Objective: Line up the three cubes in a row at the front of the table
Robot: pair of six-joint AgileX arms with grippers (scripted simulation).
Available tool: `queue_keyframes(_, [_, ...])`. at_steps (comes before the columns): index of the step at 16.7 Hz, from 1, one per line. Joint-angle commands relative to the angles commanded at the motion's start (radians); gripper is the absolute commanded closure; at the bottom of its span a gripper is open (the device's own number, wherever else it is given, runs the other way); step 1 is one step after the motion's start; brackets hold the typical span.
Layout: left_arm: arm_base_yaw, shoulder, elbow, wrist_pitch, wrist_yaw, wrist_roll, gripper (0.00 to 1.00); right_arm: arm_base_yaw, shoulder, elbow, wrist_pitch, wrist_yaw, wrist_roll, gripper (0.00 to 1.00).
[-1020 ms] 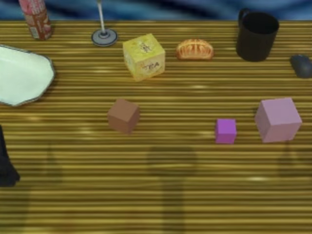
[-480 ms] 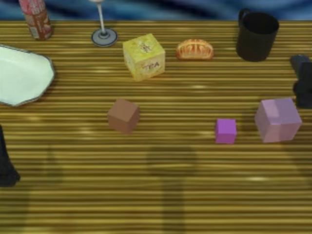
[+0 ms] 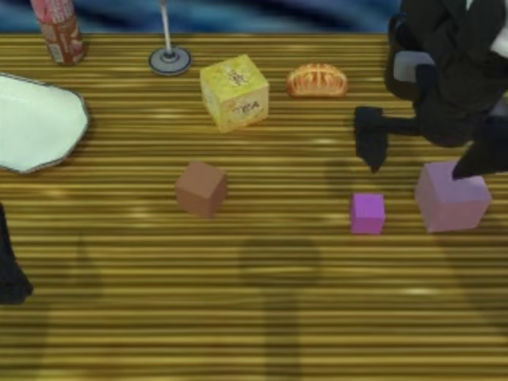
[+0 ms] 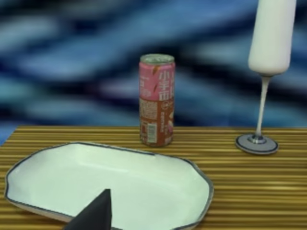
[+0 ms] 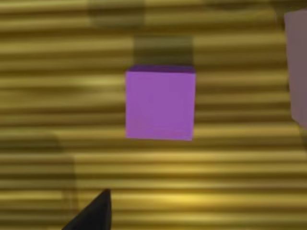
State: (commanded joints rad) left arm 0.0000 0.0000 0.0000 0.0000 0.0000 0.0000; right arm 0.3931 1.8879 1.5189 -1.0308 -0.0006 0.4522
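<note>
I work in a rendered tabletop scene, not a real room: a striped golden-brown wooden table (image 3: pixel 262 317) against a blurred blue swirl backdrop, laid out with household props, a white scalloped tray (image 3: pixel 32 119), pink drink can (image 4: pixel 156 99), stemmed glass (image 4: pixel 268 62), bread roll (image 3: pixel 317 81) and yellow printed tea box (image 3: pixel 234 92)

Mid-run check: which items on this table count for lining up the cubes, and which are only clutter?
Part of the job:
small bright magenta cube
mid-sized brown cube
larger pale pink cube
striped golden-brown wooden table
right gripper, above the magenta and pink cubes

Just lying about:
yellow printed TEA box
bread roll
white tray
pink drink can
stemmed glass
</note>
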Motion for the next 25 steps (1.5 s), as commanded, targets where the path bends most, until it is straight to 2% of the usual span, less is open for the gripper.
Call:
queue_keyframes(6, [0.0,0.0,0.0,0.0,0.0,0.0,0.0,0.061,0.279,0.257,-0.14,0.003,0.069,0.0])
queue_keyframes(13, [0.0,0.0,0.0,0.0,0.0,0.0,0.0,0.061,0.296,0.272,-0.145,0.003,0.073,0.0])
queue_keyframes(21, [0.0,0.0,0.0,0.0,0.0,0.0,0.0,0.067,0.394,0.103,0.125,0.004,0.077,0.0])
queue_keyframes(25, [0.0,0.0,0.0,0.0,0.0,0.0,0.0,0.068,0.406,0.085,0.15,0.005,0.078,0.0])
